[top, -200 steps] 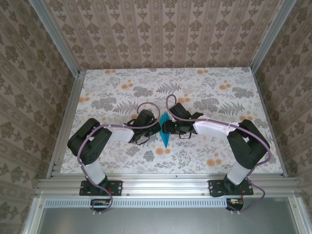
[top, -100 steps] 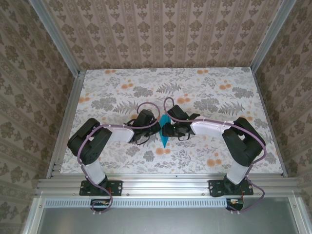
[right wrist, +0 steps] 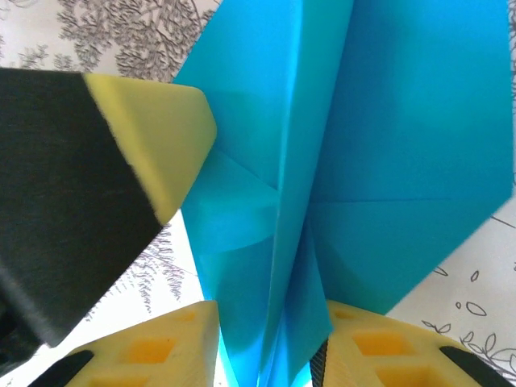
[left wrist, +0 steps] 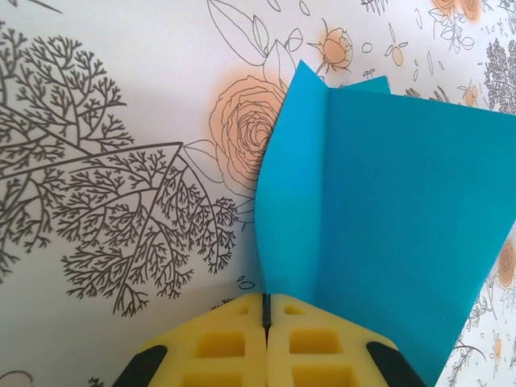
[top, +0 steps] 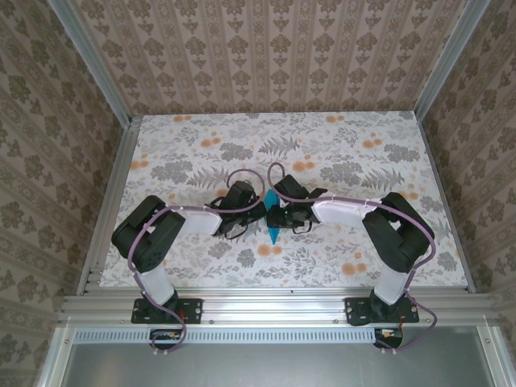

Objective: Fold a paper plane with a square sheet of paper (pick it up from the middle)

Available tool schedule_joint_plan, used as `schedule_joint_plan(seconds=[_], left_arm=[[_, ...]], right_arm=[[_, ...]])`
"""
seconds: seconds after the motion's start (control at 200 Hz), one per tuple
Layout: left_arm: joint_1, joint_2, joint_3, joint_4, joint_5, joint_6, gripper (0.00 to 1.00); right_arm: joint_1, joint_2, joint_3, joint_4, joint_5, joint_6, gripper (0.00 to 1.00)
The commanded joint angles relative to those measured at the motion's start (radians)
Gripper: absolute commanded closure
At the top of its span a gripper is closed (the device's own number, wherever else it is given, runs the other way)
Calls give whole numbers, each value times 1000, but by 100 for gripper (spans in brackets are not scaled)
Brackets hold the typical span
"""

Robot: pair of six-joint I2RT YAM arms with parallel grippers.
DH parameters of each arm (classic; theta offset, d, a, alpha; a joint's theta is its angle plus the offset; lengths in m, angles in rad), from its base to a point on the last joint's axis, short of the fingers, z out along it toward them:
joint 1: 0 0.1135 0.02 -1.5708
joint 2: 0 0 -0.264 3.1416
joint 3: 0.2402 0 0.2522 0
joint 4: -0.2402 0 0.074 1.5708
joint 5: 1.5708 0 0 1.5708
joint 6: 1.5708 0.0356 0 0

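Left tool (left wrist: 264, 313) tight on paper plane (left wrist: 387, 201); right tool (right wrist: 270, 326) part-open astride it.

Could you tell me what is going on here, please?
Two robot arms are folding teal paper at the middle of the floral table. The left gripper has its jaws shut on the half-made paper plane. The right gripper has its jaws open astride the centre crease, not yet clamped.
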State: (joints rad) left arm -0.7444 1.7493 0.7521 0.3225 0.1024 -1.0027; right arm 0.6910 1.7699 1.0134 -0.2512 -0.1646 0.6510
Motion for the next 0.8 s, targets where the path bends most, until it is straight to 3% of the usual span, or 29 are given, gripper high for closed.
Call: schedule_joint_plan(seconds=[0.0,0.795], left_arm=[[7,-28,-9,21,8,-15,93],[8,-25,-14,15,6,-13,91]], right_arm=[[7,28,29,-15,1,1,63],[10,-32,-58,109,-55,-8,44]])
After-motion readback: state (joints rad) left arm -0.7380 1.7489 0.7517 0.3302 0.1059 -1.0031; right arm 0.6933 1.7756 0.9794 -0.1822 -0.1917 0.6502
